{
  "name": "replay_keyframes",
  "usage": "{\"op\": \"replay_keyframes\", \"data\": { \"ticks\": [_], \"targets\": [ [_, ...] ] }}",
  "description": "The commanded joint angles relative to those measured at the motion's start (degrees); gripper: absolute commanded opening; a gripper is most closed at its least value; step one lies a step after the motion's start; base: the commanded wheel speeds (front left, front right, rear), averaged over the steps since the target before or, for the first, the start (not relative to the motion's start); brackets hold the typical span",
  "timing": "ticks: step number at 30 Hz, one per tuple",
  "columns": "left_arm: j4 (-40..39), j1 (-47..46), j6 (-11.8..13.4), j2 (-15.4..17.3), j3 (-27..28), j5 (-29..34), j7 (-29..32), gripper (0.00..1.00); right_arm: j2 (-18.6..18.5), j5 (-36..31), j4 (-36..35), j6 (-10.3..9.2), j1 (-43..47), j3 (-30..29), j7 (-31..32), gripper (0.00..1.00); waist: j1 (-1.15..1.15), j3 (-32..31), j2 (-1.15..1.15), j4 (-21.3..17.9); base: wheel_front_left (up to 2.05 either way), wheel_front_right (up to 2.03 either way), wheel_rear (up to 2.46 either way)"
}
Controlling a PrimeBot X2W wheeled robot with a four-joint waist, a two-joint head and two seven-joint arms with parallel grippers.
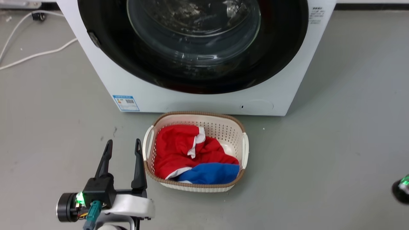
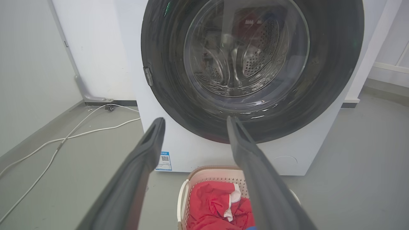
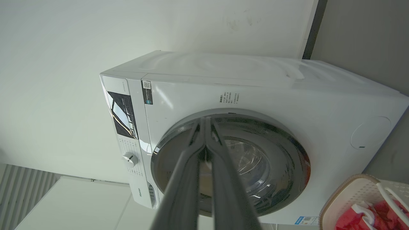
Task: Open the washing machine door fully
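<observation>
Facing the large round glossy black washing machine door (image 1: 281,48), clear domed glass centre, shut flush in the white machine (image 1: 143,95). Probably best hooked at the small grey catch (image 2: 147,76) on its left rim, then swung wide above the cream perforated basket (image 1: 198,114). Left claw (image 1: 123,141) spread wide, empty; right claw (image 3: 204,121) pinched together, empty.
</observation>
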Motion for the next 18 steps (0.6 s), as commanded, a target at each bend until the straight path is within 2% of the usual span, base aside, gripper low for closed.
{"op": "replay_keyframes", "data": {
  "ticks": [1,10,18],
  "targets": [
    [-0.33,-1.26,0.06,-0.02,0.01,0.3,-0.15,1.0,-1.23,-0.22,0.7,0.02,-2.16,-0.58,0.43,0.0,0.0,2.05,0.0,0.79,0.0,0.0,0.0],
    [-2.43,-5.87,0.19,-0.03,-0.69,1.43,-0.15,1.0,-8.7,-0.05,6.75,0.03,-19.17,-3.57,4.63,0.0,0.0,10.06,0.0,3.28,0.0,0.0,0.0],
    [-3.32,-9.04,0.18,-0.03,-1.81,0.87,-0.15,1.0,-14.6,-1.93,13.69,0.03,-33.5,1.05,10.67,0.0,0.0,15.48,0.0,5.23,0.0,0.0,0.0]
  ]
}}
